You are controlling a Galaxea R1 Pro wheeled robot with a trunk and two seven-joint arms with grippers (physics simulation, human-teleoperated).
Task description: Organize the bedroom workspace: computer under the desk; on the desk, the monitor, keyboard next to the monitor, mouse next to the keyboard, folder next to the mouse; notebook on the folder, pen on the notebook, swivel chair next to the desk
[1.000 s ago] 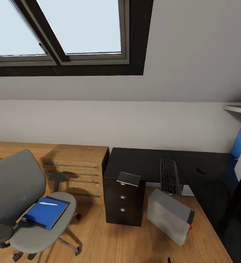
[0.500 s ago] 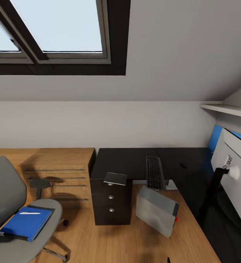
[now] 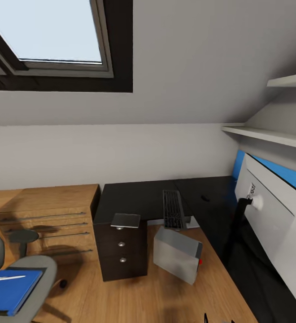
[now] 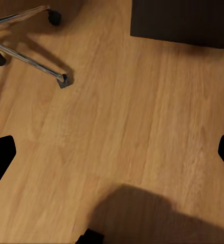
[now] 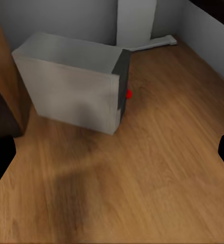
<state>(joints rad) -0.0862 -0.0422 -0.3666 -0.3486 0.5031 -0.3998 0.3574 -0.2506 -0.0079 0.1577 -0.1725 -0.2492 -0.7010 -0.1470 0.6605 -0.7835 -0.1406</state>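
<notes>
Light-wood cabinet [image 3: 49, 220] beside dark drawer unit.

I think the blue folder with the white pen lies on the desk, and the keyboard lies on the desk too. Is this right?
Not quite. In the head view the blue folder, with the white pen on it, lies on the swivel chair seat, not on the desk. The keyboard does lie on the desk.
</notes>
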